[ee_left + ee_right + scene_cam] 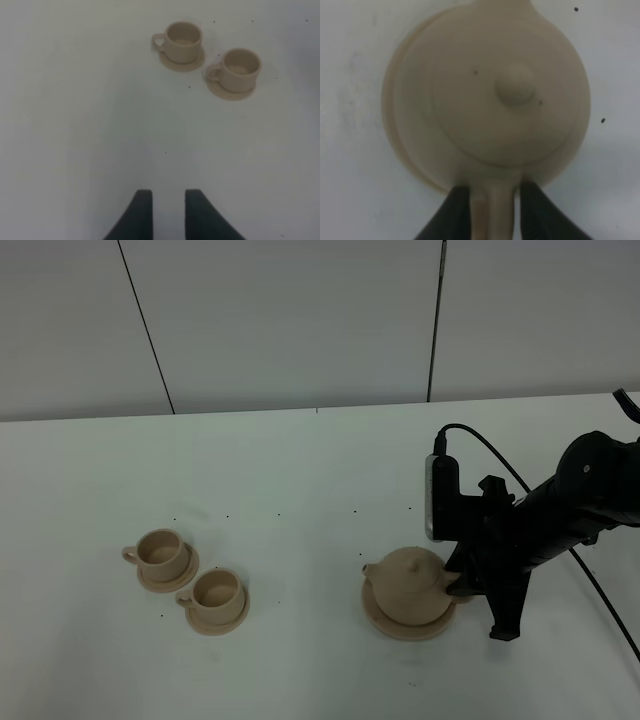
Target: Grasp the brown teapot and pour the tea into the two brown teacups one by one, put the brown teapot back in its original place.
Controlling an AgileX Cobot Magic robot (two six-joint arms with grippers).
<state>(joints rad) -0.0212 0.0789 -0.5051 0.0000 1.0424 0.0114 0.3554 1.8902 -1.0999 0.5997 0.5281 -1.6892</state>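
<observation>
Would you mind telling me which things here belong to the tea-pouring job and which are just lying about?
In the job: brown teapot, wide saucer under it, far teacup, near teacup, right hand gripping the teapot.
Just about: left hand, black cable, dark specks on the table.

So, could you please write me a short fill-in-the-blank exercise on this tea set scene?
1. The right gripper grips the brown teapot by its ____.
2. The teapot stands on a wide round ____.
3. In the exterior high view, the two brown teacups stand to the teapot's ____.
4. The left gripper holds ____.

Missing words: handle; saucer; left; nothing.
</observation>
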